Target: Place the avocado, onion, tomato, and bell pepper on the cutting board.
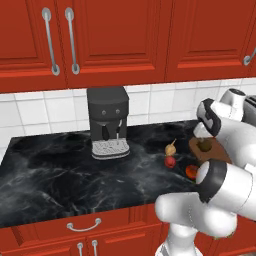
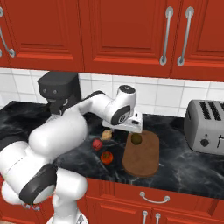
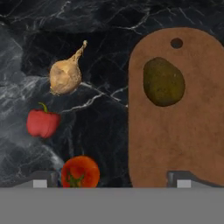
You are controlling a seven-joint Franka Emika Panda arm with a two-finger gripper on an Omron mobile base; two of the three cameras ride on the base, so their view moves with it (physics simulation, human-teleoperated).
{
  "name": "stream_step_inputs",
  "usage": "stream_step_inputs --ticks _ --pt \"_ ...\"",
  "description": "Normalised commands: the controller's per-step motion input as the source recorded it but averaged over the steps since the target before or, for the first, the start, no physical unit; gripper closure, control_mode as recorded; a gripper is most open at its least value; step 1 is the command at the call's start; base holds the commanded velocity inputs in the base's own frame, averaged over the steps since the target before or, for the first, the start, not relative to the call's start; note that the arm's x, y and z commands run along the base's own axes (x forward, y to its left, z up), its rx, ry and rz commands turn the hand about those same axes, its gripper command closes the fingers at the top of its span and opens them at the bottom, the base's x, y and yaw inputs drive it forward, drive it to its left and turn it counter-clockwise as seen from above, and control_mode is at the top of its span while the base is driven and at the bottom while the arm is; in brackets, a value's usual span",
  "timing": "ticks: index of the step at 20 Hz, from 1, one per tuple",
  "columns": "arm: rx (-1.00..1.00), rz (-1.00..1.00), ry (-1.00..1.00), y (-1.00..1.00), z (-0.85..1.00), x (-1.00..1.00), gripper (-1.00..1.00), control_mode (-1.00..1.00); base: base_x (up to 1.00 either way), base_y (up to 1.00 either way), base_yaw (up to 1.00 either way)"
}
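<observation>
Tomato [image 3: 80,171] between spread fingers [image 3: 40,180], avocado [image 3: 163,82] on cutting board [image 3: 179,131] beyond

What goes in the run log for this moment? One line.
gripper: open, above counter | avocado: on board | onion, pepper, tomato: on counter

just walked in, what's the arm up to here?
It's loading vegetables onto the cutting board. The avocado already lies on the board, near the end with the hole. The onion, bell pepper and tomato sit on the black counter beside the board. The tool hangs open above them, holding nothing.
</observation>
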Motion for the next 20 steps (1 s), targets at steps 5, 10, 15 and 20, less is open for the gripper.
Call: stream_step_inputs --ticks 5,10,15,20 --pt "-0.03 -0.1 0.0 0.65 0.0 -0.33 -1.0 -1.0 0.0 0.0 0.0" --pt "-0.01 -0.04 0.0 0.43 -0.09 0.0 -1.0 -1.0 0.0 0.0 0.0" --pt "0.0 -0.01 0.05 0.03 -0.36 -0.05 -1.0 -1.0 0.0 0.0 0.0" --pt "-0.01 0.0 0.04 0.01 -0.33 -0.02 -1.0 -1.0 0.0 0.0 0.0"
